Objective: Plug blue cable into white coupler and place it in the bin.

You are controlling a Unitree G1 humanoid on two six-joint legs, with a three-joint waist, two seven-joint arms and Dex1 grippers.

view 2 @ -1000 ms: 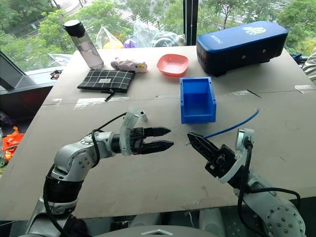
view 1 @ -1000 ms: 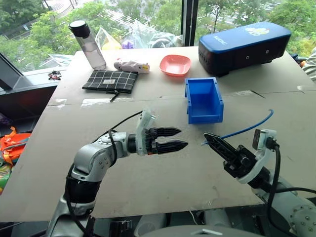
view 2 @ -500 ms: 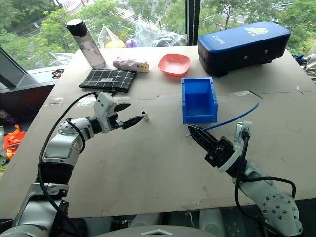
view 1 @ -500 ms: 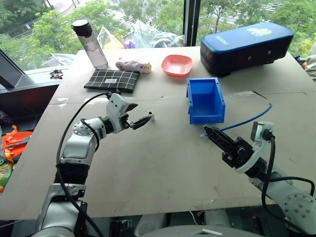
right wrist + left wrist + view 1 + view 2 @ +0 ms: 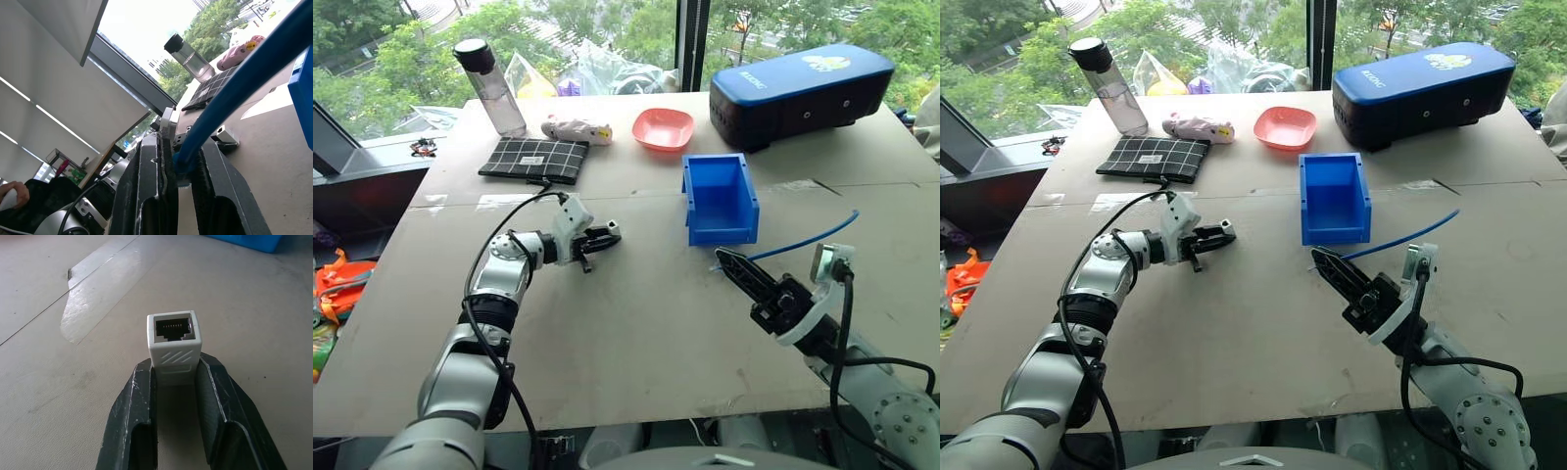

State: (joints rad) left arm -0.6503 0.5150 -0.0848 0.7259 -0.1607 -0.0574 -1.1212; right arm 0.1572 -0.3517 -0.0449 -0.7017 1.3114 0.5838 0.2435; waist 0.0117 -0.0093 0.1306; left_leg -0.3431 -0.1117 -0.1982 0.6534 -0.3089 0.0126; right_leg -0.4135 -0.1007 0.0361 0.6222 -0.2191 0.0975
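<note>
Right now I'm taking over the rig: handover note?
Left gripper: shut on the coupler, socket facing out, low over the table.
Right gripper: shut on the cable near its plug end; the rest trails back across the table.
Bin: empty, between and beyond the two grippers.
Done: cable picked up.
Left: bring them together, push the plug in, drop the pair in the bin.

One blue cable (image 5: 803,253), one white coupler (image 5: 174,347), one bin (image 5: 718,199), one pink bowl (image 5: 662,128), one water bottle (image 5: 489,86), one checked pouch (image 5: 531,159), one dark-blue case (image 5: 801,90).
</note>
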